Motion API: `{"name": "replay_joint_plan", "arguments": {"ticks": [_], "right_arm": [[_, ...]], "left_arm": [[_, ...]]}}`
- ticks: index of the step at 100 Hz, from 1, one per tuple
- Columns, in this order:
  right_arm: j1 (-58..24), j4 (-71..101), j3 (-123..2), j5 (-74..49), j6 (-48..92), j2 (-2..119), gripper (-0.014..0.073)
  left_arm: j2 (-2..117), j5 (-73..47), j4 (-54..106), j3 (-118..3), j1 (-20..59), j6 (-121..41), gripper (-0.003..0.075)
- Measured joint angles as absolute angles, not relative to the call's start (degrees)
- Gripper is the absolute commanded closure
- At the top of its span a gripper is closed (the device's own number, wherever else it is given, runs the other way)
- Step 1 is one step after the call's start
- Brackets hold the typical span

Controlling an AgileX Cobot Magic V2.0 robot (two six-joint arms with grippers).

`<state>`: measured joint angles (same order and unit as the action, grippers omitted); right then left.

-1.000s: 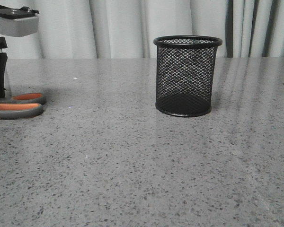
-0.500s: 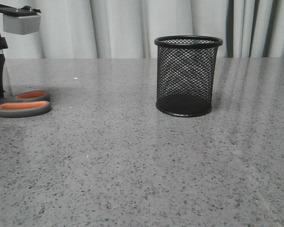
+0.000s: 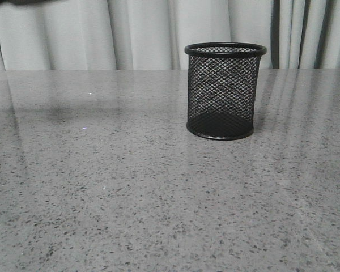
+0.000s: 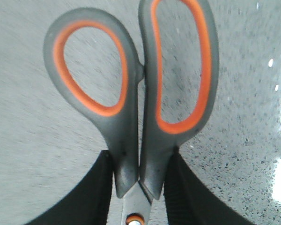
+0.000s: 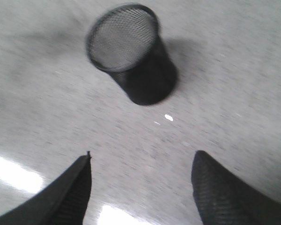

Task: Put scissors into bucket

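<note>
The black wire-mesh bucket [image 3: 226, 90] stands upright on the table right of centre; it also shows in the right wrist view [image 5: 131, 51]. The scissors [image 4: 136, 93], grey handles lined in orange, show only in the left wrist view. My left gripper [image 4: 139, 161] is shut on them just below the handles, near the pivot, and holds them above the table. The blades are hidden. My right gripper [image 5: 143, 161] is open and empty, hovering above the table with the bucket ahead of it. Of the grippers, only a blurred part of the left one shows in the front view, at the top left.
The grey speckled table [image 3: 130, 198] stretches across the front view. Pale curtains [image 3: 147, 34] hang behind its far edge.
The scissors and my left gripper were at the table's far left in the front view. They have risen out of that view, but for a part of the gripper, and the scissors are off the table.
</note>
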<state>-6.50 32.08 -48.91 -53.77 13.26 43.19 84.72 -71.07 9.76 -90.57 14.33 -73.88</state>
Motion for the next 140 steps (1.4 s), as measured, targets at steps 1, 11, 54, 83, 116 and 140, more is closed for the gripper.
{"name": "replay_joint_plan", "arguments": {"ticks": [1, 11, 54, 83, 116, 140], "right_arm": [[-6.5, 32.6, -48.9, -53.5, 13.7, 43.2, 0.0176], [-6.5, 41.0, -48.9, -52.0, 17.5, 43.2, 0.0176], [-6.5, 72.1, -48.9, -47.5, 32.9, 43.2, 0.0176], [-6.5, 75.2, -48.9, -47.0, 35.3, 43.2, 0.0176], [-6.5, 75.5, -48.9, -47.0, 35.4, 43.2, 0.0176], [-6.5, 75.5, -48.9, -47.0, 36.5, 43.2, 0.0178]], "left_arm": [[84.4, -71.1, 9.8, -90.7, 14.5, -73.8, 0.0741], [80.6, -71.8, 9.4, -92.6, 16.8, -72.0, 0.0741], [73.0, -72.8, 4.9, -94.5, 30.8, -61.6, 0.0741], [73.7, -69.5, -4.0, -94.6, 49.5, -49.5, 0.0741], [80.5, -66.9, -10.1, -97.6, 61.6, -40.2, 0.0741], [85.0, -65.8, -11.0, -104.0, 65.9, -38.5, 0.0741]]}}
